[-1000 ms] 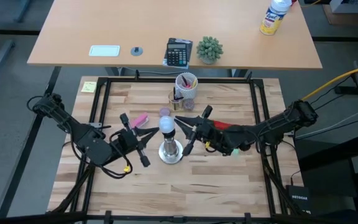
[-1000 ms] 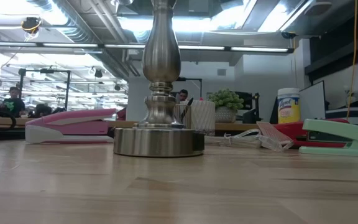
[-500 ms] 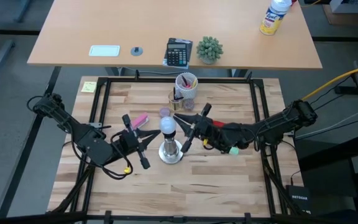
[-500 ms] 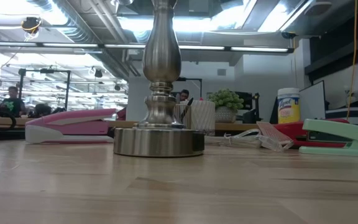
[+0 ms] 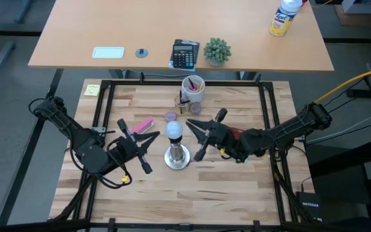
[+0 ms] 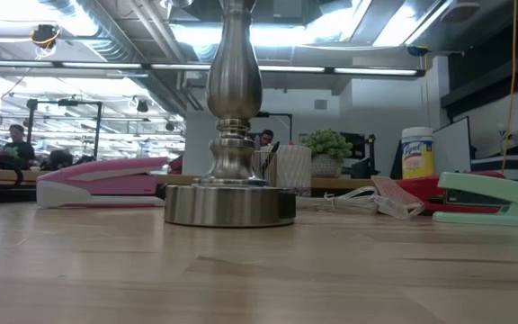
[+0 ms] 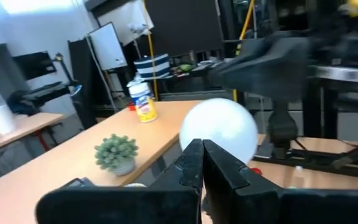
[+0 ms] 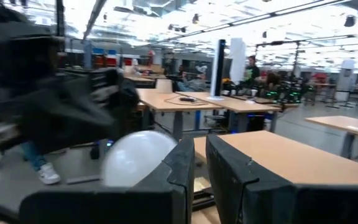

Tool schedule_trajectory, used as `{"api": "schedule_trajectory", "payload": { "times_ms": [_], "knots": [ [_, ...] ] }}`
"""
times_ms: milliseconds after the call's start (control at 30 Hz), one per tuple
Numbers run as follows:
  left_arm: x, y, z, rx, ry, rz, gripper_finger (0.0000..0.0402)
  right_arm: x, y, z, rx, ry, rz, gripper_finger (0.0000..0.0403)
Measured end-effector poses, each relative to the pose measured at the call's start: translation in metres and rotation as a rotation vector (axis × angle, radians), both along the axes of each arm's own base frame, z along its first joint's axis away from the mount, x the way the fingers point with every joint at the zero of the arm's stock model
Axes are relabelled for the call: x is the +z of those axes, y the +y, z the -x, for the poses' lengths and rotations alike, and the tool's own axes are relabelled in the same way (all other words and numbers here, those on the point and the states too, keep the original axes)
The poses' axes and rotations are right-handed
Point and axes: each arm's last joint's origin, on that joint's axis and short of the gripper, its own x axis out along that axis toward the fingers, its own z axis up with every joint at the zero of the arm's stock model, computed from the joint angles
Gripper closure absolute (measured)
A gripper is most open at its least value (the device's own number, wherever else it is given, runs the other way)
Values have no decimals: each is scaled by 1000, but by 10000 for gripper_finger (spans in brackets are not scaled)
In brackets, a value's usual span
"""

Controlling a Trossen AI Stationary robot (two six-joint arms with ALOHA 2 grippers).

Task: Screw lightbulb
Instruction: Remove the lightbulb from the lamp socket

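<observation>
The white lightbulb (image 5: 174,129) sits upright on top of the silver metal stand (image 5: 177,156), whose round base (image 6: 230,203) rests on the wooden table. My left gripper (image 5: 157,135) is level with the bulb on its left side, shut, with its tips a little short of the glass; in the left wrist view the bulb (image 7: 219,130) shows just beyond them (image 7: 202,162). My right gripper (image 5: 187,121) is on the bulb's far right side, shut to a narrow slit with nothing in it. In the right wrist view the bulb (image 8: 135,158) lies beside the fingers (image 8: 199,162).
A pink stapler (image 5: 145,123) and a small purple cap (image 5: 171,116) lie behind the stand, with a pen cup (image 5: 193,87) farther back. A green stapler (image 6: 493,198) and a red thing (image 6: 421,193) lie under the right arm. Free wood lies toward the near edge.
Both grippers have drawn back from the bulb. The left has gone a little toward the table's left edge, the right toward the right edge and slightly up. The bulb and stand have stayed put.
</observation>
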Motion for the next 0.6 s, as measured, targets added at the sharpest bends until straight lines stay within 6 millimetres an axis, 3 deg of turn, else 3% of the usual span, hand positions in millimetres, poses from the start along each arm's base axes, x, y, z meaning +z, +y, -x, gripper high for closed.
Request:
{"api": "schedule_trajectory", "payload": {
  "times_ms": [267,600],
  "knots": [
    [0,18,-10,85,12,-17,400,-2,17,5,84,-10,-34,355],
    [-4,26,-16,57,20,4,400,-11,16,-3,114,6,-53,355]
  ]
}}
